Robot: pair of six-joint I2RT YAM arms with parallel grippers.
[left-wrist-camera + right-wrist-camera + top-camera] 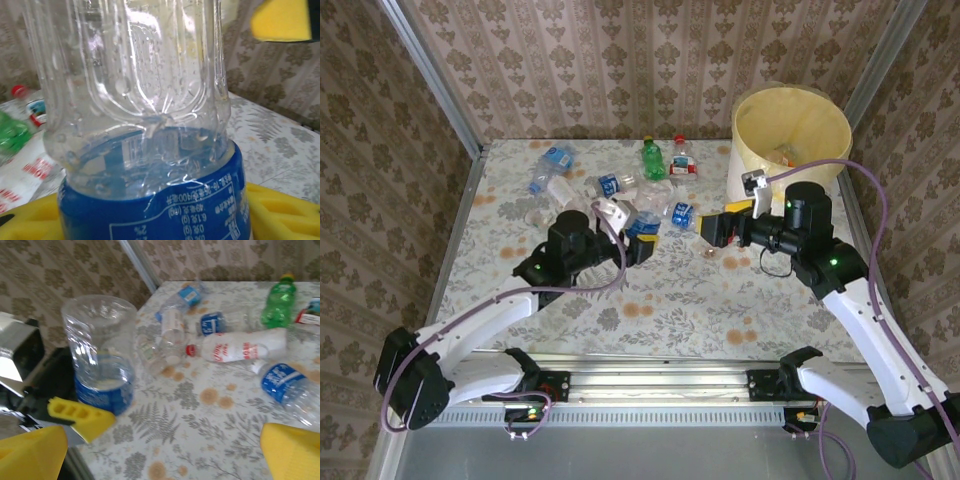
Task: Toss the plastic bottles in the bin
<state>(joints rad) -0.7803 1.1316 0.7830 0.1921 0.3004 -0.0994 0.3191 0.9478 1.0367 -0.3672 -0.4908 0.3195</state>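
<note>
Left gripper [638, 240] is closed partway around a clear bottle [140, 100], pads on its blue label, at the centre of the top view. The bin [760, 165] sits upper right. Right gripper [160, 455] stands wide, holding nothing.

Assessment: the bottle looks empty, so light, thin-walled, slick and easily crushed. The labelled band is judged the firmest hold.

Its long axis is near upright in the right wrist view, label end low. Cap end not discernible.

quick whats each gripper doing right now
left gripper: shut on a clear blue-label bottle
right gripper: open, holding nothing
</note>
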